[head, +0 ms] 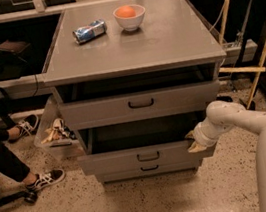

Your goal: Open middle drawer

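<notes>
My end effector (195,141) sits at the right edge of the wide, flat-fronted grey middle drawer (113,161), approx. half out; grip state: can't tell. Some pull left, I reckon.

The middle drawer (112,161) has a matt, smooth grey front, like painted metal; the surface (163,42) above carries a faint sheen. The claw (193,141), at the drawer's right end, looks tan and rubbery on a smooth, off-white plastic arm (236,116).
</notes>
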`<state>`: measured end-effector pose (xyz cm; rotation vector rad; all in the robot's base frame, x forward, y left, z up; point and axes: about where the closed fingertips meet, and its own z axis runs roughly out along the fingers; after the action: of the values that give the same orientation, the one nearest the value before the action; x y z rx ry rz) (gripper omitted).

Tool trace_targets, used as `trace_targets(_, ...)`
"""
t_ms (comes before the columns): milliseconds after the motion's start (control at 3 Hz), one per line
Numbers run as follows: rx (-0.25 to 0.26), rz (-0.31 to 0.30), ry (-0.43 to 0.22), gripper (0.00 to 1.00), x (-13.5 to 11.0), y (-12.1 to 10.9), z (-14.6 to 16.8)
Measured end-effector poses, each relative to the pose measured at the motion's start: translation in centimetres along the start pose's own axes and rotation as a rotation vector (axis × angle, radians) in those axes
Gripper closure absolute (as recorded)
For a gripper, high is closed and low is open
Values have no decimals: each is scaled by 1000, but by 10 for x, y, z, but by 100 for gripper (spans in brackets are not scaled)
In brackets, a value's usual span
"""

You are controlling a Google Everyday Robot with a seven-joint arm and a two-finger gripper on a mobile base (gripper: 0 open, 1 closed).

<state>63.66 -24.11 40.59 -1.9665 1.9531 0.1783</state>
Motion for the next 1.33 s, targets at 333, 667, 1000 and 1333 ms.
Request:
trace_targets(333, 0, 0, 0, 100, -3, 0, -1)
trace_targets(667, 22, -5, 3, 100, -3, 0, -7)
trace_targets(1000, 22, 2, 7, 100, 0, 12, -8)
trace_targets(1333, 24, 15, 8, 100, 2, 25, -9)
